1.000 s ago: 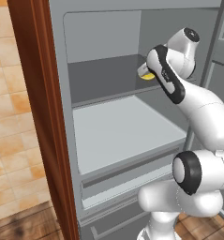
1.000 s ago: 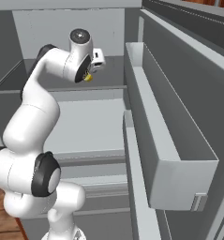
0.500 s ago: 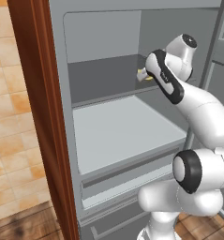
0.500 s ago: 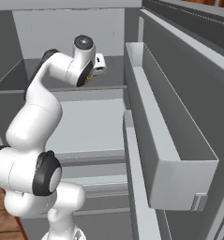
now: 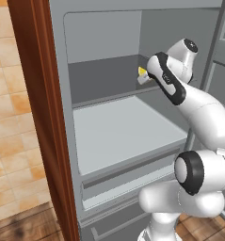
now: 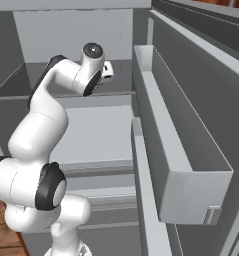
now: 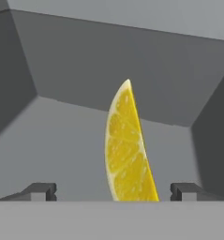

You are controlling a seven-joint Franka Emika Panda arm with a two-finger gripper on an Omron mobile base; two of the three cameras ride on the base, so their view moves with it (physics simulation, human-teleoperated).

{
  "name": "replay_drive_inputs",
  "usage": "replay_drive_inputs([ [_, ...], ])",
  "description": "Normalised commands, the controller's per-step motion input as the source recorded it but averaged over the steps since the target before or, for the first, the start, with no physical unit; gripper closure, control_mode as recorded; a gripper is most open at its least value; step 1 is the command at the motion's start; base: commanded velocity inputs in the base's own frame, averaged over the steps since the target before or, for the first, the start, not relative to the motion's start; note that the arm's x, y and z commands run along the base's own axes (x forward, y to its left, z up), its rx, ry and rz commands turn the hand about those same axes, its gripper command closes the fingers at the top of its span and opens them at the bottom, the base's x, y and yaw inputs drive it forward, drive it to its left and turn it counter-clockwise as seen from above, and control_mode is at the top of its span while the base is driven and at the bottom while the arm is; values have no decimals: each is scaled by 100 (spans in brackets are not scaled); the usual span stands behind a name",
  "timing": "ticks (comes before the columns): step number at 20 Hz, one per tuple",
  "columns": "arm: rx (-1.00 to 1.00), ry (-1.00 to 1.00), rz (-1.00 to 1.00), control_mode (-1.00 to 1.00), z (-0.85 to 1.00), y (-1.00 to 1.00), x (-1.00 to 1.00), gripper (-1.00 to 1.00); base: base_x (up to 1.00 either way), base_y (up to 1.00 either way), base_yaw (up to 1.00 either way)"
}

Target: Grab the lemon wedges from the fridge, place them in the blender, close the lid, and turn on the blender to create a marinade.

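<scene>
**Jaws spread around a lemon wedge on the upper fridge shelf**

In the left base view, a brown wooden panel runs down the 9 o'clock side, with tan tiled wall beyond it. Next comes the open fridge, pale grey inside, with a dark upper shelf and a lighter lower shelf over drawers. The arm rises from 5 o'clock and reaches into the upper shelf's far corner at about 1 o'clock, where a bit of yellow lemon wedge shows just ahead of the hand.

In the right base view, the arm climbs from 7 o'clock and bends toward 11 o'clock, the gripper pointed into the upper shelf. The fridge door stands open across the 3 o'clock side, carrying a long grey door bin.

In the hand view, the jaws stand wide apart, one dark fingertip at 7 o'clock and the other at 5 o'clock. The lemon wedge stands upright between them, its flesh facing the camera and its point toward 12 o'clock. Neither fingertip touches it. The wedge rests on the shelf floor before the grey back wall.
</scene>
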Motion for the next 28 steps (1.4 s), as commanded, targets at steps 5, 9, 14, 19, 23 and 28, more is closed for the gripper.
replay_drive_inputs([
  [5,0,0,0,-100,-8,14,8,-100,0,0,0],
  [9,0,0,0,-100,11,4,25,-100,0,0,0],
  [14,0,4,0,-100,1,9,32,-100,0,0,0],
  [19,0,1,0,-100,10,1,19,-100,0,0,0],
  [23,0,0,0,-100,46,-4,-15,-100,0,0,0],
  [28,0,0,0,-100,52,-4,-3,-100,0,0,0],
])
